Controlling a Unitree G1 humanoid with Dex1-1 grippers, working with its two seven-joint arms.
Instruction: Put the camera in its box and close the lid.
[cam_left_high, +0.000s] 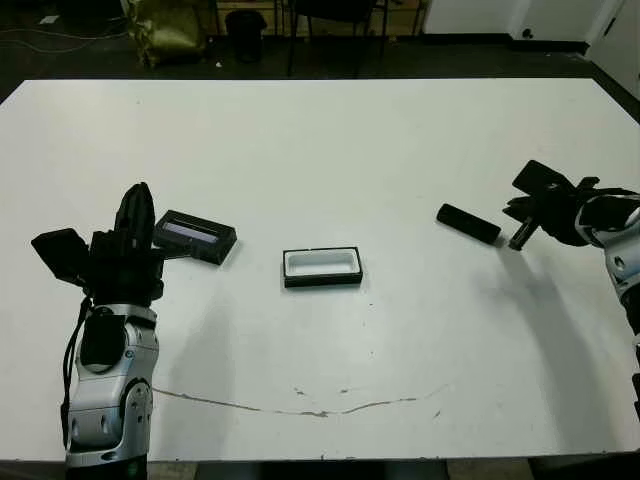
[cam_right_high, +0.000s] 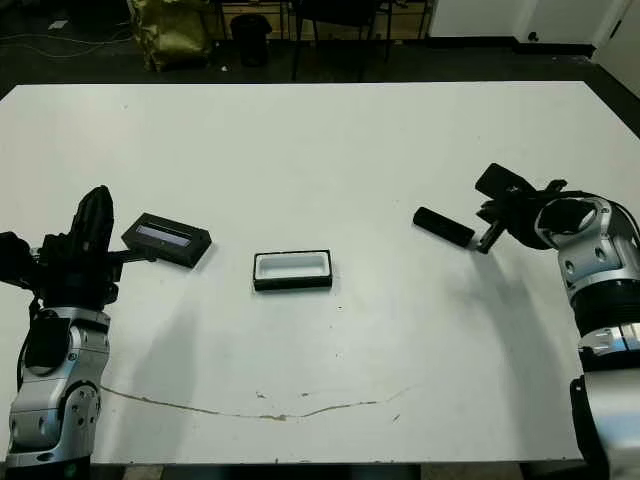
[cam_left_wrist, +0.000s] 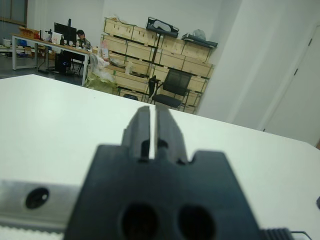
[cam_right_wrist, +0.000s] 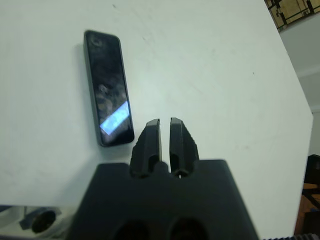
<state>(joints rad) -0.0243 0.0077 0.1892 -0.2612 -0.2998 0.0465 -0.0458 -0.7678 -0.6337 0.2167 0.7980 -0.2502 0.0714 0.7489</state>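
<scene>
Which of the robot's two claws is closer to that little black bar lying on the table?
The right gripper: it sits just beside the camera, not touching. The left gripper is far across the table, next to the lid.

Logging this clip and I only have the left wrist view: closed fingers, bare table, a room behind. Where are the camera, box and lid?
Observer: The camera lies flat on the table's right side, just off the right gripper, not held.
Operator: And the box?
Observer: The box sits near the table's middle, open side up, white lining showing, nothing in it.
Operator: Is the lid on anything?
Observer: No. The lid lies on the table left of the box, apart from it, close beside the left gripper.
Operator: Is the right gripper open?
Observer: In the right wrist view its fingers stand almost together, gripping nothing.
</scene>
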